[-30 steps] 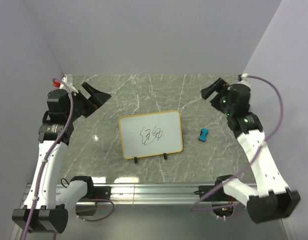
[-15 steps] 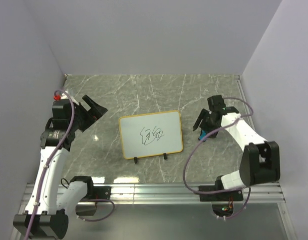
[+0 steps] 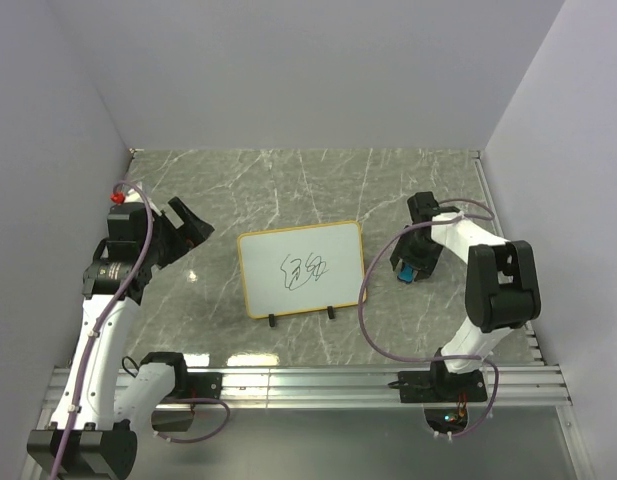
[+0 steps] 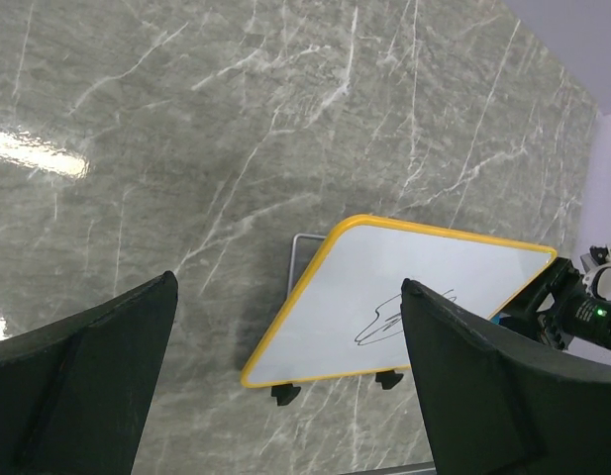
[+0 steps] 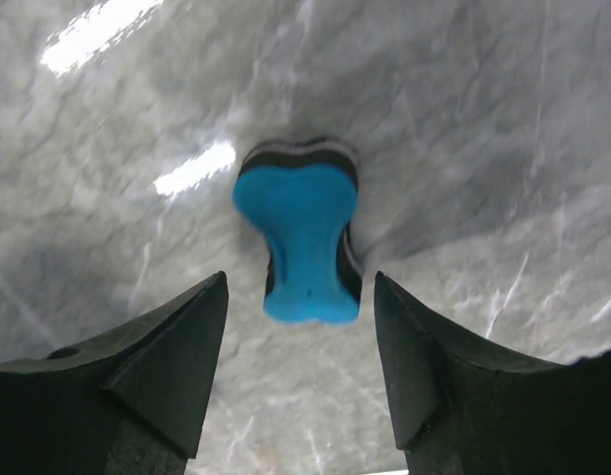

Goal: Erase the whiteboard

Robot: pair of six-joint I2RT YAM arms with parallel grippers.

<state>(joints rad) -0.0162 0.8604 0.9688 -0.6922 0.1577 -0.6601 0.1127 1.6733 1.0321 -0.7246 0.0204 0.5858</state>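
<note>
The whiteboard [image 3: 301, 268] stands mid-table on two black feet, yellow-rimmed, with a black scribble at its centre; the left wrist view also shows the whiteboard [image 4: 404, 297]. Just right of it lies a small blue eraser [image 3: 407, 270]. My right gripper [image 3: 409, 260] is low over it. In the right wrist view the eraser [image 5: 303, 233] reaches between the fingertips of the right gripper [image 5: 300, 297], which is open, with a gap on both sides. My left gripper [image 3: 191, 224] hovers open left of the board, and nothing lies between the fingers of the left gripper [image 4: 287, 282].
The grey marble table [image 3: 288, 180] is boxed in by pale walls at the back and on both sides. A metal rail [image 3: 308, 380] with the arm bases runs along the near edge. The right arm's cable [image 3: 366, 300] loops beside the board's right edge.
My right arm swung down from the back right corner onto the eraser, and its jaws narrowed around it. The left gripper sank slightly and stayed open.
</note>
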